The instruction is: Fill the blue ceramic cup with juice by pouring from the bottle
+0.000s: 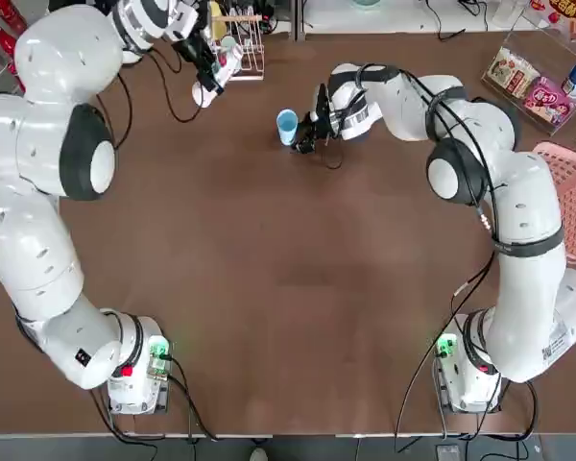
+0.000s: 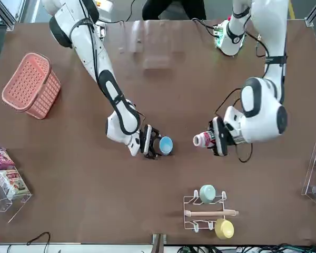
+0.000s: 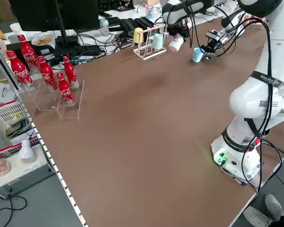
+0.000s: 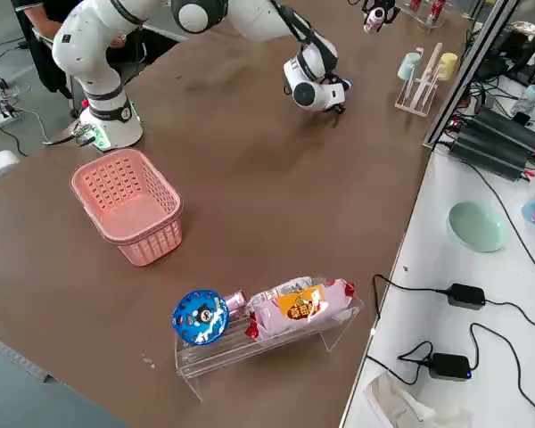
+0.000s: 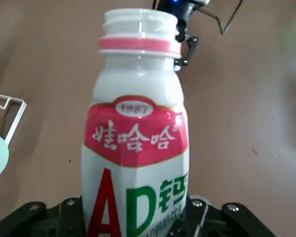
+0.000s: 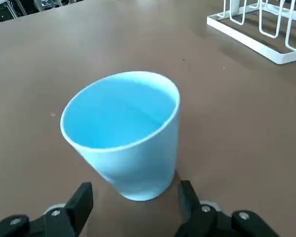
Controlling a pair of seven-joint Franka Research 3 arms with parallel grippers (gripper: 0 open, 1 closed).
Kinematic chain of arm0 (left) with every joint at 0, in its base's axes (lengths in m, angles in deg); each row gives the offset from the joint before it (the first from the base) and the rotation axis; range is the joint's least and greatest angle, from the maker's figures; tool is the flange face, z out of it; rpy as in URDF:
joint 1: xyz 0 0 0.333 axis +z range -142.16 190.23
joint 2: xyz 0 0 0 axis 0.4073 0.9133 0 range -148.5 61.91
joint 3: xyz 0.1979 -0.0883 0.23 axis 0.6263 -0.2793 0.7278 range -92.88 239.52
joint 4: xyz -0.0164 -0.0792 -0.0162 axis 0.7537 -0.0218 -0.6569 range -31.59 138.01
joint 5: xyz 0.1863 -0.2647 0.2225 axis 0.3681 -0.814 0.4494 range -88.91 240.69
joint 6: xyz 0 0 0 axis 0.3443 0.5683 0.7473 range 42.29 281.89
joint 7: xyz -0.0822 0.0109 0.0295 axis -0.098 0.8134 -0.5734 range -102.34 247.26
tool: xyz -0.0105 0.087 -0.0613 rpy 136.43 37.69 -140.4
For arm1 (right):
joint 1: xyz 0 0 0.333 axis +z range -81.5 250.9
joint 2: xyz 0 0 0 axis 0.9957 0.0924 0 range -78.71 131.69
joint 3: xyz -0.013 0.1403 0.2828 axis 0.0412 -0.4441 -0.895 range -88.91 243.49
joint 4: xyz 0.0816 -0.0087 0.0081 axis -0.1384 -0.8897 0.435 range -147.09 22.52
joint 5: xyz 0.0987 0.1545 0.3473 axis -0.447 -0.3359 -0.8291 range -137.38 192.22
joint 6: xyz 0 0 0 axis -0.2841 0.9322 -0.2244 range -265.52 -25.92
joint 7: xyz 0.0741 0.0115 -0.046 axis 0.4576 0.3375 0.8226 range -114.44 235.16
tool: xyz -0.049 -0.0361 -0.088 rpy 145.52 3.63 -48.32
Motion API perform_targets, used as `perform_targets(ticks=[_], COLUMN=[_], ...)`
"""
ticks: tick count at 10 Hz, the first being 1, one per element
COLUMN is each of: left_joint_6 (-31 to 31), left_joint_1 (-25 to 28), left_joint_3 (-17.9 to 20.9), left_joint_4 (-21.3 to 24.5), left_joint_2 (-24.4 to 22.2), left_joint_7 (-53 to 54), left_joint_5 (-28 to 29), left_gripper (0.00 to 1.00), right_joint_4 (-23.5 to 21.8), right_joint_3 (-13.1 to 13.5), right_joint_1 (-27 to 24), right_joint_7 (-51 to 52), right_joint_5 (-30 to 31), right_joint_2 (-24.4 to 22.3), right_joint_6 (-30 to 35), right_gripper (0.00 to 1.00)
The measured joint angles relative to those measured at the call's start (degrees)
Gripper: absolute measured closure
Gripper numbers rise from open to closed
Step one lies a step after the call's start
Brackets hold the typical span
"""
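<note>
- Because the pour is going to need a firm hold, I am gripping the bottle (image 5: 135, 128) with the left gripper (image 2: 215, 138), its fingers closing on the body and leaving the uncapped neck free. It is hanging off the surface (image 1: 269, 288) at the far left of centre, and its mouth is leaning towards the cup's side, which I am reading as sensible aim.
- Next along, the white rack (image 2: 205, 213) is holding the mint-green cup (image 2: 207, 193) and the yellow cup (image 2: 224, 229), neither of which I am needing.
- Farther right, the blue ceramic cup (image 6: 148, 163) is standing upright on the surface with its mouth facing up, ready for receiving juice; I am seeing no juice in it.
- Just beside it, the right gripper (image 6: 136, 186) is waiting low with its fingers apart, not gripping. I am judging that it should be steadying the cup, since a light cup could be tipping if the neck knocks it. Whether either finger is touching, I am not able to tell.
- At far right, the pink basket (image 1: 571, 202) is sitting well apart, leaving the pouring space alone.
</note>
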Motion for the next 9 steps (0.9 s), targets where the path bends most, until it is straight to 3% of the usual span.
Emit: perform_targets(ticks=[2, 5, 9], left_joint_6=[-8.06, -18.96, -27.82], left_joint_1=[7.15, 16.2, 29.63], left_joint_3=[-1.61, -3.15, -3.39], left_joint_4=[0.67, 0.8, 0.93], left_joint_2=[-0.44, -0.62, 1.15], left_joint_7=[9.57, 20.77, 34.21], left_joint_5=[-5.76, -8.4, -12.59], left_gripper=[0.42, 0.42, 0.42], right_joint_4=[-0.02, -0.51, -2.32], right_joint_3=[0.0, 0.02, 0.08], right_joint_1=[-0.05, -0.77, -3.0], right_joint_7=[0.0, 0.0, 0.0], right_joint_5=[-0.05, -0.08, -0.08], right_joint_2=[-0.01, -0.35, -2.38], right_joint_6=[0.01, -0.06, 0.81], right_gripper=[0.19, 0.18, 0.18])
